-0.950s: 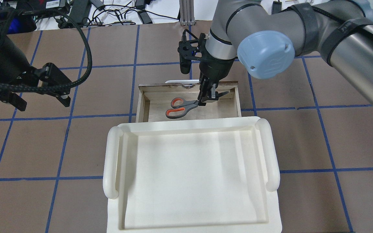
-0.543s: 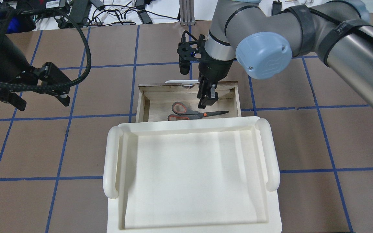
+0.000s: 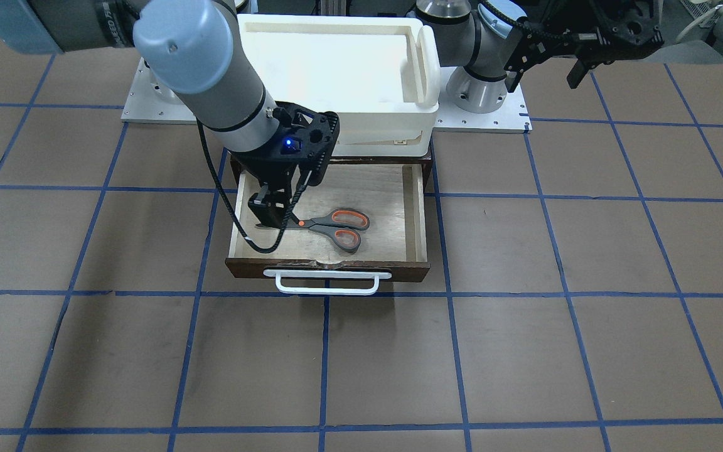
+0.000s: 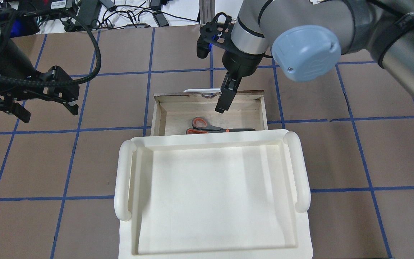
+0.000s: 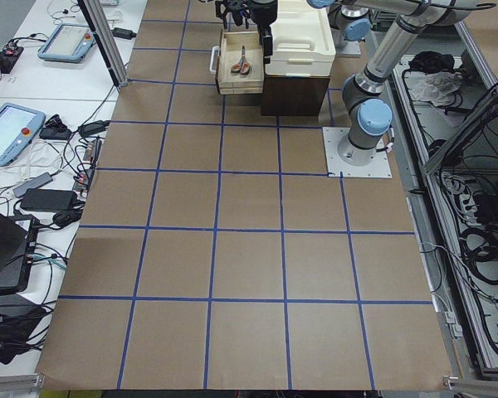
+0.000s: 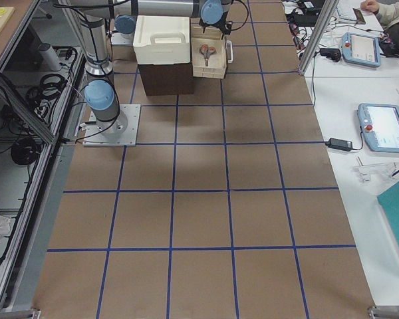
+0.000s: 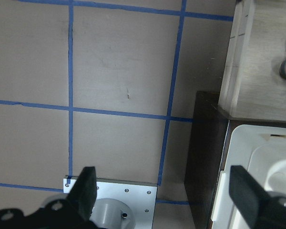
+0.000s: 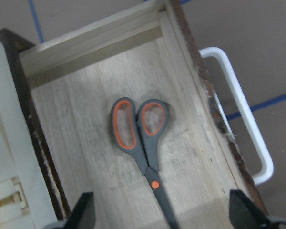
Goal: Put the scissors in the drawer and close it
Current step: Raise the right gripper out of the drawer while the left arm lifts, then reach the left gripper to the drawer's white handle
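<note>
The scissors [image 3: 336, 227], grey handles lined in orange, lie flat on the pale floor of the open drawer [image 3: 393, 188]. They also show in the overhead view [image 4: 210, 127] and the right wrist view [image 8: 140, 138]. The drawer's white bar handle [image 3: 327, 290] faces away from the robot. My right gripper [image 4: 221, 108] hangs open and empty above the drawer, over the blade end, clear of the scissors; it also shows in the front view [image 3: 268, 220]. My left gripper [image 4: 47, 111] is open and empty, well to the left of the drawer.
A white plastic tray [image 4: 124, 180] sits on top of the dark cabinet [image 7: 205, 167] that holds the drawer. The brown table has blue tape lines. Cables and devices lie beyond the far table edge.
The right gripper let go of the scissors, which dropped flat onto the drawer floor. The gripper then rose above the drawer. The left arm hardly moved.
</note>
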You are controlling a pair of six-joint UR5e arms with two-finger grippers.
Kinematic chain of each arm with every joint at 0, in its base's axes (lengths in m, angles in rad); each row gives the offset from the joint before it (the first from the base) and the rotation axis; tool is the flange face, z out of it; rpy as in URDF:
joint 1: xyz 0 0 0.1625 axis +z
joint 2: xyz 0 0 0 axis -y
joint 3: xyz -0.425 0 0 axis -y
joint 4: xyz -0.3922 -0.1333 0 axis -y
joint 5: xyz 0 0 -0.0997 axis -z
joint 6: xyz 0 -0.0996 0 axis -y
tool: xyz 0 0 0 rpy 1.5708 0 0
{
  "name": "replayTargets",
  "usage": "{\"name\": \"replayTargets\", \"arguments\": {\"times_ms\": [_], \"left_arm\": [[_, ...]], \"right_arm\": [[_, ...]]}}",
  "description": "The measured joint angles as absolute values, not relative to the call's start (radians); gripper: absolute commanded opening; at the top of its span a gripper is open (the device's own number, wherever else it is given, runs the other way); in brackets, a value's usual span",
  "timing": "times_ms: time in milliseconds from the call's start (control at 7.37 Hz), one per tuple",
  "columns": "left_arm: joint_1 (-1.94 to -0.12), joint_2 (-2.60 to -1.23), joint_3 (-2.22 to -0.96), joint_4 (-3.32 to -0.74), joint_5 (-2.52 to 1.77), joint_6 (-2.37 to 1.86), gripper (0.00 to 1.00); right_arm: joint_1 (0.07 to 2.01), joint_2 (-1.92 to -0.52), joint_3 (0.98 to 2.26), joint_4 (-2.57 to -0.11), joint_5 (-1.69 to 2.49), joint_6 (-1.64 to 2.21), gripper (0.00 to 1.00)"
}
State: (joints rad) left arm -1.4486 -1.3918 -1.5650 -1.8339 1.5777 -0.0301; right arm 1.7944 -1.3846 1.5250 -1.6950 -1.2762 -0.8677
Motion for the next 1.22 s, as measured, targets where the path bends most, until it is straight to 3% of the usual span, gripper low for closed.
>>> {"name": "replayTargets", "arguments": {"times_ms": [407, 1221], "left_arm": [[-1.474, -1.449, -1.543, -1.795, 1.577, -0.093, 1.00], [-1.717, -1.731, -1.437, -1.496, 1.582, -0.347, 1.00]], "right_arm": [[1.724, -1.444, 1.516, -1.695, -1.469, -0.258, 1.00], [1.578, -1.562, 1.519, -1.560, -1.574, -0.082, 1.00]]}}
